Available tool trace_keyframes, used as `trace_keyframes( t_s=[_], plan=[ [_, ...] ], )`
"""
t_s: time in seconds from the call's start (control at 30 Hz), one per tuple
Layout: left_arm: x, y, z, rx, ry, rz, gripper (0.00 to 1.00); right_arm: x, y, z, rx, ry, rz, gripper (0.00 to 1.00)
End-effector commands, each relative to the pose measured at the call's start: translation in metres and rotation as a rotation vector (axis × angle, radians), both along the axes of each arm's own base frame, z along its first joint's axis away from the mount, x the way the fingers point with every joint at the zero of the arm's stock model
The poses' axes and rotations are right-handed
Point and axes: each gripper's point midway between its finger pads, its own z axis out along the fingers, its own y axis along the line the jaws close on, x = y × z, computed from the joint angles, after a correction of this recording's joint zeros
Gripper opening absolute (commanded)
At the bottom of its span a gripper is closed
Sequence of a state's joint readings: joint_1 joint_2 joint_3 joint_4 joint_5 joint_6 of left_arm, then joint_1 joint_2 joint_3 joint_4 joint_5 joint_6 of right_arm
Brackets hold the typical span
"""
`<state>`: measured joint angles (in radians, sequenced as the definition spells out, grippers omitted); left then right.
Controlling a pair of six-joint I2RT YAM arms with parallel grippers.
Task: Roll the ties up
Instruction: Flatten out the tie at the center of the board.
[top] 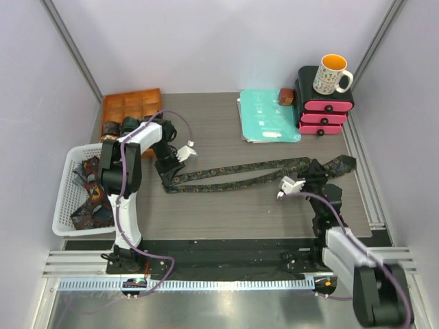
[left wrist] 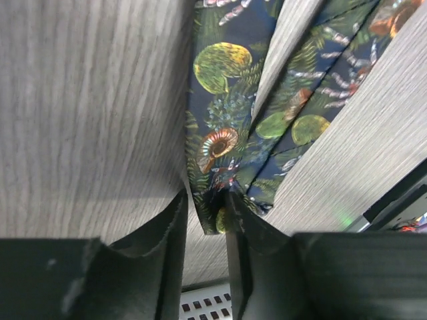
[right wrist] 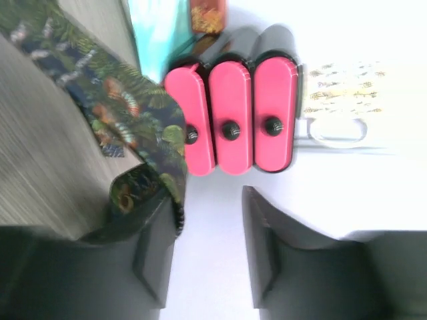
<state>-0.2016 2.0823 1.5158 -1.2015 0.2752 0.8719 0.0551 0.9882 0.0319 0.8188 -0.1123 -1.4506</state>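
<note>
1. Peering down the left wrist view, the left gripper (left wrist: 205, 195) has its jaws a little apart, and the folded end of the tie (left wrist: 220, 133) sits right in the gap at the tips.
2. Beyond those tips the tie runs away flat on the table (left wrist: 87, 100), and its two strips spread apart from the fold.
3. The print is easy to read here: shells and fern leaves on a dark ground.
4. Over on the right gripper (right wrist: 209, 197), the jaws stand well apart with nothing between them.
5. The tie's other end lies just left of those jaws in the wrist view, and the fabric rests against the tip of the left-hand finger (right wrist: 157, 247).
6. Straight ahead of the right jaws stand the pink drawers (right wrist: 230, 120), with a mug (right wrist: 340, 100) on top of them.
7. From above, the tie stretches from one gripper to the other.
8. Out to the left of the left jaws, a white basket (top: 68, 171) holds more ties (top: 92, 199).
9. Beyond the basket, an orange tray (top: 134, 104) carries rolled ties (top: 116, 127).
</note>
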Motion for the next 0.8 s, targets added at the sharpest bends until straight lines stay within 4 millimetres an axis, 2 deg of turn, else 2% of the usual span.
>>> trace_keyframes(
  t_s=[0.0,0.03,0.07,0.1,0.13,0.2,0.23,0.27,0.33,0.37,0.4,0.43,0.47,0.5,0.53,0.57,0.6,0.67,0.7,0.77],
  plan=[
    [0.004,0.002,0.020,-0.014,-0.067,-0.018,0.34,-0.072,0.014,-0.110,-0.105,0.447,0.143,0.67],
    [0.005,0.001,0.022,-0.021,-0.072,-0.019,0.36,-0.075,0.020,-0.100,-0.110,0.432,0.185,0.73],
    [0.005,0.000,0.024,-0.025,-0.078,-0.018,0.44,-0.079,0.023,-0.093,-0.125,0.438,0.206,0.87],
    [0.005,0.000,0.026,-0.029,-0.077,-0.014,0.46,-0.093,0.023,-0.100,-0.138,0.513,0.227,0.89],
    [0.007,0.000,0.029,-0.032,-0.086,-0.010,0.53,-0.095,0.023,-0.094,-0.137,0.504,0.227,0.90],
    [0.011,-0.001,0.033,-0.036,-0.108,0.005,0.59,-0.104,0.017,-0.094,-0.143,0.566,0.202,0.95],
    [0.014,-0.002,0.035,-0.041,-0.121,0.010,0.65,-0.105,0.015,-0.094,-0.105,0.595,0.171,0.96],
    [0.019,-0.004,0.037,-0.047,-0.148,0.020,0.66,-0.109,0.011,-0.102,-0.094,0.670,0.142,0.98],
    [0.026,-0.009,0.046,-0.069,-0.180,0.043,0.74,-0.104,0.007,-0.093,-0.020,0.742,0.075,1.00],
    [0.028,-0.011,0.050,-0.079,-0.190,0.055,0.78,-0.109,0.003,-0.106,0.008,0.866,0.030,1.00],
    [0.033,-0.014,0.056,-0.091,-0.219,0.065,0.80,-0.096,0.002,-0.084,0.039,0.886,0.002,1.00],
    [0.036,-0.018,0.061,-0.110,-0.231,0.083,0.82,-0.094,0.003,-0.080,0.123,0.940,-0.056,1.00],
    [0.036,-0.020,0.065,-0.118,-0.238,0.086,0.83,-0.070,0.005,-0.060,0.168,0.977,-0.073,1.00],
    [0.037,-0.023,0.067,-0.127,-0.246,0.089,0.83,-0.082,0.007,-0.055,0.253,1.084,-0.074,1.00],
    [0.034,-0.030,0.069,-0.128,-0.250,0.082,0.83,-0.078,0.013,-0.046,0.313,1.129,-0.066,1.00],
    [0.033,-0.030,0.066,-0.107,-0.258,0.074,0.83,-0.057,0.017,-0.016,0.394,1.093,-0.083,1.00],
    [0.032,-0.033,0.060,-0.094,-0.271,0.066,0.83,-0.059,0.025,-0.019,0.451,1.173,-0.081,1.00],
    [0.029,-0.038,0.051,-0.050,-0.285,0.055,0.82,-0.040,0.027,-0.002,0.515,1.155,-0.113,0.99],
    [0.030,-0.039,0.046,-0.036,-0.297,0.058,0.82,-0.036,0.027,-0.009,0.524,1.186,-0.132,0.98],
    [0.031,-0.038,0.031,0.001,-0.306,0.070,0.79,-0.025,0.019,-0.009,0.522,1.186,-0.185,0.93]
  ],
)
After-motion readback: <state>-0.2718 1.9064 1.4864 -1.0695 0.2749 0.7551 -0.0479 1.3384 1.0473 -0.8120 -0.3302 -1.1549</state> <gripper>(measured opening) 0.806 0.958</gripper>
